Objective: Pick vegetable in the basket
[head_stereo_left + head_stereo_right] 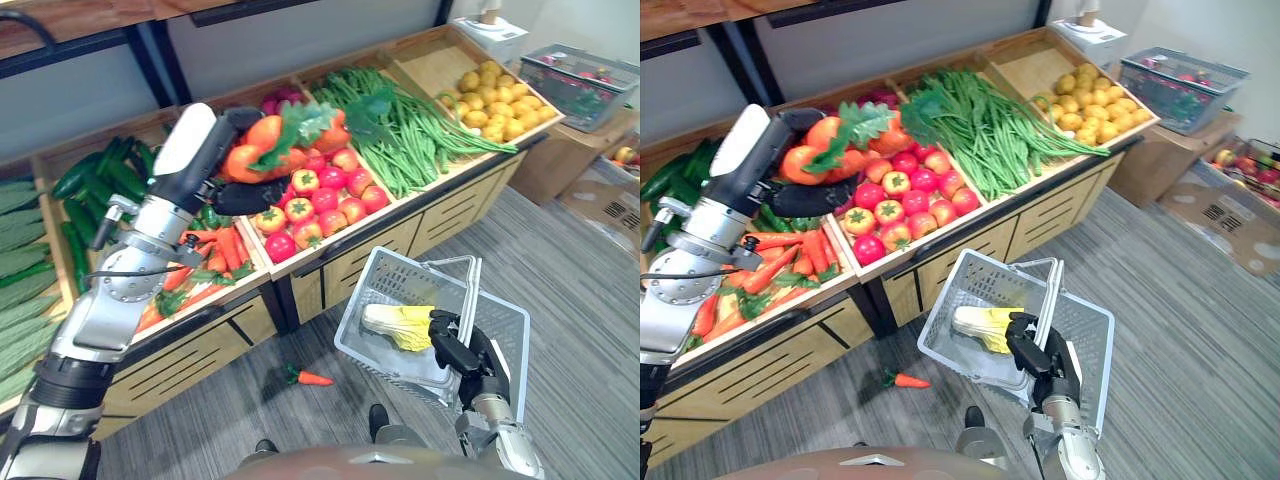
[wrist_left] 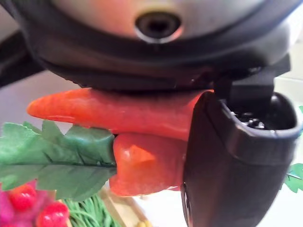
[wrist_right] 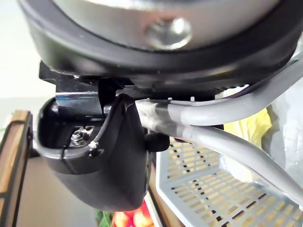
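The left arm [image 1: 108,300] is silver-grey, built of rounded, jointed segments, with a black band [image 1: 65,385] lower down. The left hand [image 1: 218,150] is dark with a smooth white cover [image 1: 186,135] on its back. The right hand [image 1: 458,348] is black, its wrist [image 1: 495,420] silver-grey.

The left hand [image 1: 218,158] is gripping smooth, shiny orange plastic carrots [image 2: 118,112] with green cloth-looking leaves [image 2: 57,153]. The right hand [image 1: 462,350] is holding a matt, holey grey plastic basket [image 1: 396,276] by its smooth handles [image 3: 222,111].

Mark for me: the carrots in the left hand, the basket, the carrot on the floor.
held carrots [image 1: 250,160], left eye view, on an orange root.
basket [image 1: 398,282], left eye view, on its far mesh wall.
floor carrot [image 1: 314,379], left eye view, on its orange body.
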{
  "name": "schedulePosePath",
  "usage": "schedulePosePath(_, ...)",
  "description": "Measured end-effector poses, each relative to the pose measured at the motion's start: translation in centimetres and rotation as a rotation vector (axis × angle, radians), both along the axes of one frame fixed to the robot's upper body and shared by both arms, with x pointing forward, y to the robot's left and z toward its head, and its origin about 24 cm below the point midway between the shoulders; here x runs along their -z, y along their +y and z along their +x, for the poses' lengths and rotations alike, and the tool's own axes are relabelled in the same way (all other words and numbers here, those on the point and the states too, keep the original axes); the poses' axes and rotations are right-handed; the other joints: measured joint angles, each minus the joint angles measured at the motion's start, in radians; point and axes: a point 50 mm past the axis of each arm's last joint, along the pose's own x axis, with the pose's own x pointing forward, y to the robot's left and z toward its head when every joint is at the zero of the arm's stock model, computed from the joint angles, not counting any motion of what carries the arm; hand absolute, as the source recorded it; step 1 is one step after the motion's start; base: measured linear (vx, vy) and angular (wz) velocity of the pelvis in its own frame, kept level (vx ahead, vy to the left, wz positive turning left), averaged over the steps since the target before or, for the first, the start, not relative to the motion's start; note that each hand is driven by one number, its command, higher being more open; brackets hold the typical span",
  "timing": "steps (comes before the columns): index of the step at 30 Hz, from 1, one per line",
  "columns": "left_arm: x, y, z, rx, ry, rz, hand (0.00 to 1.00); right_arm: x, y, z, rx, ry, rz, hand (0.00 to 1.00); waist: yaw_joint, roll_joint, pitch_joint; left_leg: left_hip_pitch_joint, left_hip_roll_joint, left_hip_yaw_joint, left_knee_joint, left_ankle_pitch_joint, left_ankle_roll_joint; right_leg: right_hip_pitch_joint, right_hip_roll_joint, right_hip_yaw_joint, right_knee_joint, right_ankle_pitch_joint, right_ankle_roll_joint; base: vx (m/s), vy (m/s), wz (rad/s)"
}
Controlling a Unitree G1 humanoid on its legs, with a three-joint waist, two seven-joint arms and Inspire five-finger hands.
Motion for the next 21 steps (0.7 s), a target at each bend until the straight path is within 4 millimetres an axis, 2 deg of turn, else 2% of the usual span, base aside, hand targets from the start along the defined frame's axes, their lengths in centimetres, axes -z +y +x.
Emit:
schedulePosePath(2,0.1,-1.4,0.2,0.055,0.002,-0.016,0.0,-0.6,-0.7,0.1,0.015,-0.019,-0.023,0.0,-0.006,0.0,-0.001,0.0,0.0,0.025,0.009,-0.009,-0.002,-0.013,0.002,0.025,0.001,0.005,0.002,-0.02,0.001,-0.31)
schedulePosePath(4,0.5,-2.2,0.2,0.086,0.013,-0.024,0.0,-1.4,-1.4,0.6,0.006,-0.048,-0.06,0.0,-0.024,0.001,-0.001,0.002,0.004,0.047,0.028,-0.024,-0.005,-0.018,0.005,0.049,0.001,0.009,0.004,-0.01,-0.006,-0.3)
schedulePosePath(8,0.8,-3.3,0.3,0.132,0.032,-0.021,0.0,-3.4,-2.8,1.3,0.002,-0.112,-0.133,0.0,-0.032,0.001,-0.001,0.003,0.031,0.096,0.091,-0.066,-0.017,-0.026,0.02,0.099,0.001,0.017,0.002,-0.01,-0.019,-0.43)
schedulePosePath(12,0.9,-4.1,0.4,0.177,0.052,-0.035,0.0,-5.4,-3.4,3.0,-0.023,-0.205,-0.17,0.0,-0.057,0.0,-0.002,0.0,0.083,0.149,0.193,-0.13,-0.035,-0.03,0.048,0.157,0.001,0.024,0.0,-0.04,-0.043,-0.41)
schedulePosePath(17,0.9,-5.5,1.5,0.223,0.069,-0.017,0.0,-7.2,-3.7,4.7,-0.089,-0.286,-0.171,0.0,-0.068,0.005,-0.003,-0.018,0.146,0.2,0.313,-0.195,-0.048,-0.05,0.082,0.222,-0.001,0.038,0.009,-0.05,-0.036,-0.41)
schedulePosePath(21,1.3,-6.3,2.0,0.246,0.094,-0.017,0.0,-8.4,-3.0,6.3,-0.199,-0.338,-0.15,0.0,-0.085,0.017,-0.006,-0.035,0.202,0.244,0.411,-0.246,-0.056,-0.069,0.11,0.278,-0.013,0.064,0.023,-0.04,0.008,-0.41)
